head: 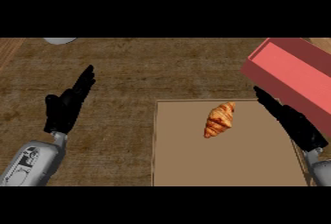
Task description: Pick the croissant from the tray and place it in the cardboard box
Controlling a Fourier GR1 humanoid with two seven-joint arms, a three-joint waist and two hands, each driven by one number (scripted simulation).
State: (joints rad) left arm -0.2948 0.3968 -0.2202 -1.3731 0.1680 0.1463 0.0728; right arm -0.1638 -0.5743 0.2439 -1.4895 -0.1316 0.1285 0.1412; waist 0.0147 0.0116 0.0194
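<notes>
A golden-brown croissant [219, 119] lies on the flat tan tray [226, 162], in its upper middle part. A pink-red box [291, 74] stands tilted at the upper right, just beyond the tray's far right corner. My right hand [294, 122] is over the tray's right edge, fingers straight and pointing up-left, a short way right of the croissant and not touching it. My left hand [68, 105] is open at the left over the bare counter, fingers straight and pointing up.
The dark brown counter [161, 70] spreads around the tray. A pale round object [60, 40] shows partly at the top left edge.
</notes>
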